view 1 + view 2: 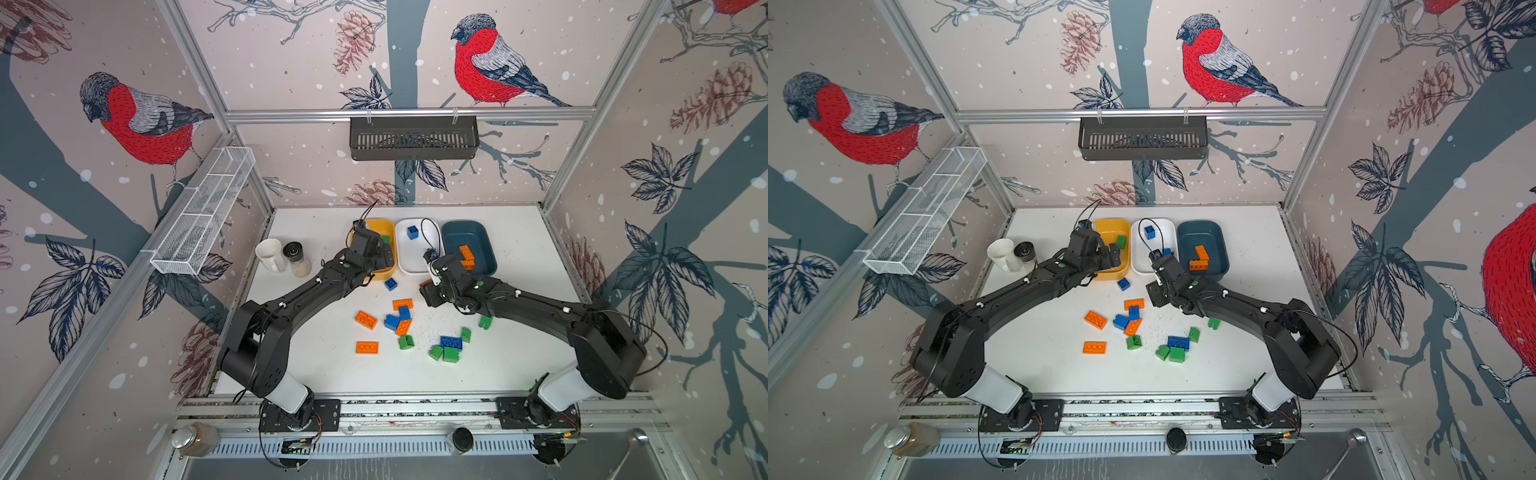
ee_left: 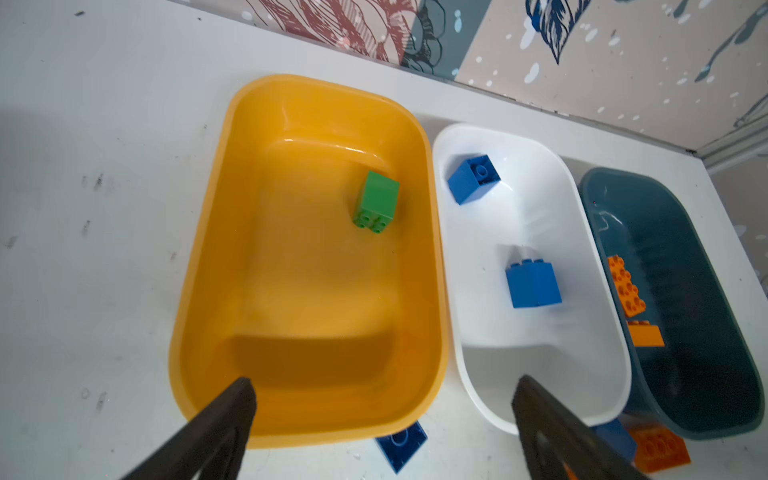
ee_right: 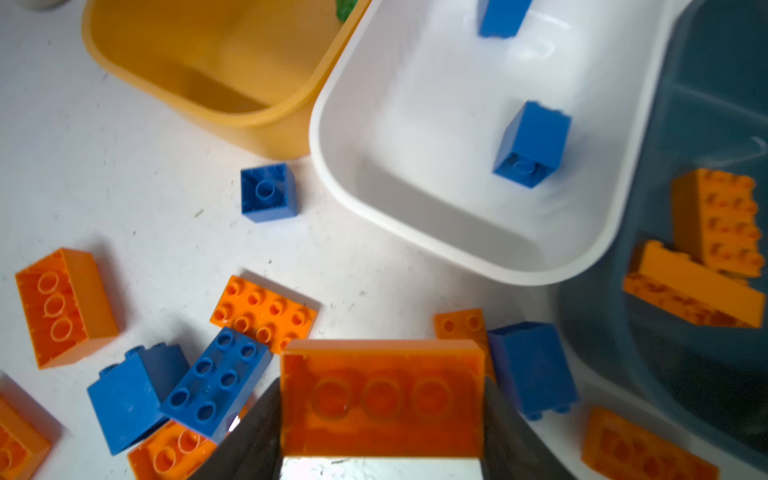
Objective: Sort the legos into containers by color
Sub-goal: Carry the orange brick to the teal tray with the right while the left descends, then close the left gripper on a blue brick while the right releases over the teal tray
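Three tubs stand in a row at the back: yellow (image 1: 376,226), white (image 1: 409,255) and teal (image 1: 478,241). One green lego (image 2: 376,199) lies in the yellow tub, two blue legos (image 2: 534,284) in the white tub, two orange legos (image 1: 466,253) in the teal tub. My left gripper (image 2: 386,390) hangs open and empty over the yellow tub's near end. My right gripper (image 3: 382,399) is shut on an orange lego (image 3: 382,390), just in front of the white tub. Several loose orange, blue and green legos (image 1: 401,316) lie mid-table.
A white mug (image 1: 270,255) and a black-lidded jar (image 1: 296,257) stand left of the yellow tub. A white mesh basket (image 1: 203,212) hangs on the left wall and a black basket (image 1: 413,137) on the back wall. One blue brick (image 1: 390,284) lies by the yellow tub's front.
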Robot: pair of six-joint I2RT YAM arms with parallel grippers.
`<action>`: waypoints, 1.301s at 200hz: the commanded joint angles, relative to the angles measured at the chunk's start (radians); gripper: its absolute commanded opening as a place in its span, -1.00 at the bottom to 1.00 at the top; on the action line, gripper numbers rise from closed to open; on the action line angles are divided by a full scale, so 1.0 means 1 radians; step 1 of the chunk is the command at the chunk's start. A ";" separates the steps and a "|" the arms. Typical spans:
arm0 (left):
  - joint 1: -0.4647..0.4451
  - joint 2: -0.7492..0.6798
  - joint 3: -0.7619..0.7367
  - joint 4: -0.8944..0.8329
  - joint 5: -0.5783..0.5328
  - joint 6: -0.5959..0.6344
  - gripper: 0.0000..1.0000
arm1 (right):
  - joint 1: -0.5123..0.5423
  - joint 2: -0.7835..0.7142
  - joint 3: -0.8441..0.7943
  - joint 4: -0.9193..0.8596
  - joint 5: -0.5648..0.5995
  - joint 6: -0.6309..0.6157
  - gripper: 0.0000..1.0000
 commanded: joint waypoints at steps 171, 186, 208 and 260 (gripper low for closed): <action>-0.250 0.180 0.122 -0.454 0.166 -0.006 0.65 | -0.378 0.218 0.167 0.231 0.032 0.212 0.38; -0.251 0.188 0.114 -0.448 0.187 -0.003 0.59 | -0.379 0.226 0.181 0.234 0.032 0.235 0.44; -0.251 0.207 0.115 -0.451 0.206 0.000 0.47 | -0.377 0.227 0.191 0.234 0.026 0.243 0.53; -0.253 0.266 0.132 -0.447 0.255 0.017 0.15 | -0.367 0.191 0.183 0.207 0.026 0.226 0.75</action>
